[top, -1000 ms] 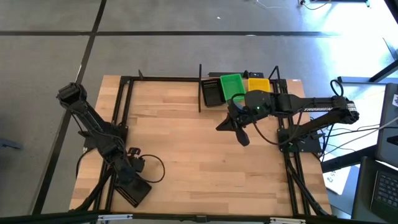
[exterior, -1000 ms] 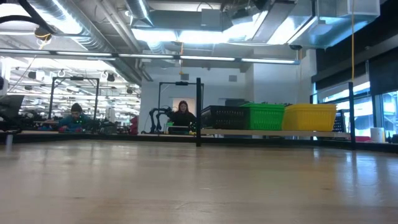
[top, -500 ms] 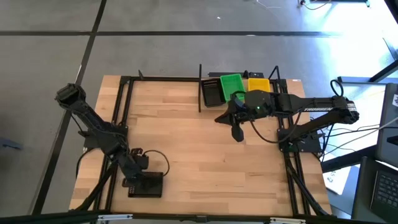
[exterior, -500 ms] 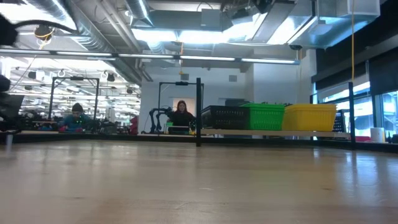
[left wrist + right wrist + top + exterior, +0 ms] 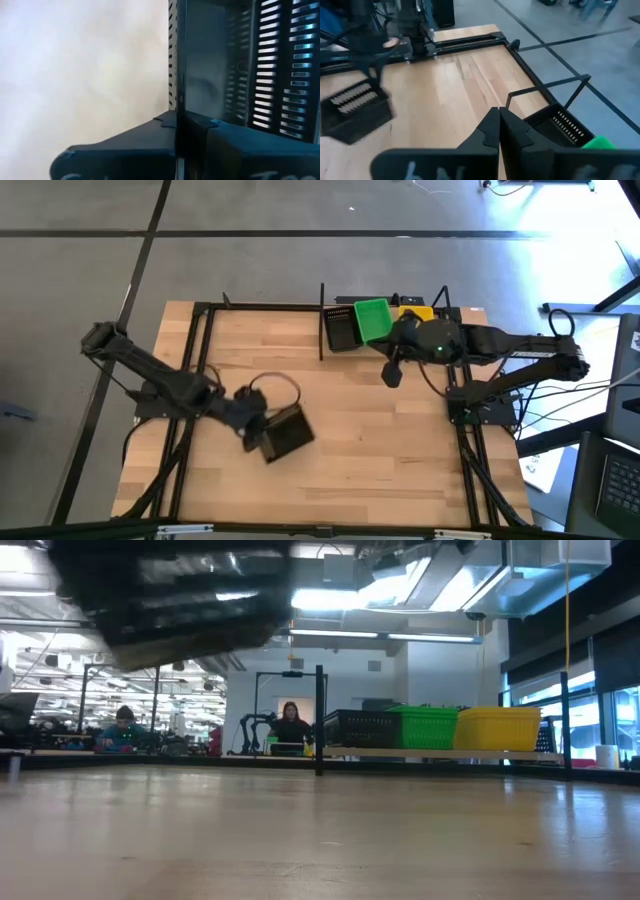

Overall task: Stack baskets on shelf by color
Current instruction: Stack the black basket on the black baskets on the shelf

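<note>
We see black, green [image 5: 372, 319] and yellow [image 5: 416, 313] stacks on the far shelf [image 5: 430, 752]. Our left claw [image 5: 258, 432], clenched on one last black basket [image 5: 285, 432], carries it above the counter [image 5: 340, 430]; the right claw [image 5: 392, 374] is clenched empty near the shelf.

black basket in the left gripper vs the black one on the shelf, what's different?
The carried black basket is clamped by its wall in the shut left gripper and held up off the tabletop, while the shelf's black basket rests at the shelf's end beside the green baskets. The carried one sits skewed to the table edges; the shelved one sits only slightly skewed. Both are black, rectangular, with slotted sides.
</note>
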### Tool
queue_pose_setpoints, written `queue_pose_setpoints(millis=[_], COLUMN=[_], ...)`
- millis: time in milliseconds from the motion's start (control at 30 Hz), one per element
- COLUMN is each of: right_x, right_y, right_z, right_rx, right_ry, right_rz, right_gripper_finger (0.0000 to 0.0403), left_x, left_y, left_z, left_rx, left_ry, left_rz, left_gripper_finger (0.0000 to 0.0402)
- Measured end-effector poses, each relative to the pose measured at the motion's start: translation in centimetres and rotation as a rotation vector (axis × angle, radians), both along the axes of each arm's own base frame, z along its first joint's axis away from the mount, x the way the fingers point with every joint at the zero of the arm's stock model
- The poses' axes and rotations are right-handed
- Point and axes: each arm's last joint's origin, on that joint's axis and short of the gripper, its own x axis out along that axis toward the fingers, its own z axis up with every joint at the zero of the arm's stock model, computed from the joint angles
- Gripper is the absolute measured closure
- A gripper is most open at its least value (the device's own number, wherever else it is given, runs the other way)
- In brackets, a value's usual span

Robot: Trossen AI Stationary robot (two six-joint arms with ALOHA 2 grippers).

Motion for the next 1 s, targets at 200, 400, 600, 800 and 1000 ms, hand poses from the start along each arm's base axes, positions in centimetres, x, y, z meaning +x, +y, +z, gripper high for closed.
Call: queue_pose_setpoints(millis=[200, 400, 600, 800, 1000], right_x=[-0.4, -0.2, 0.0, 0.9, 2.8], right_y=[0.0, -0.5, -0.8, -0.9, -1.1], right_z=[0.3, 0.2, 0.6, 1.2, 0.6], right_rx=[-0.001, -0.036, -0.103, -0.174, -0.258], right_ry=[-0.013, 0.005, -0.027, -0.089, -0.080], right_rz=[0.001, -0.002, -0.017, -0.003, -0.049], right_gripper_finger=[0.0403, 0.0400, 0.0356, 0.0318, 0.0316], left_x=[2.1, 3.7, 5.2, 6.7, 8.4], left_y=[3.9, 7.1, 9.3, 10.3, 10.6], left_z=[4.1, 7.2, 9.1, 9.5, 9.8], left_rx=[0.227, 0.472, 0.643, 0.796, 0.893], left_ry=[-0.104, -0.140, -0.131, -0.155, -0.208], left_rz=[0.141, 0.238, 0.357, 0.479, 0.543], left_gripper_finger=[0.0401, 0.0401, 0.0401, 0.0401, 0.0401])
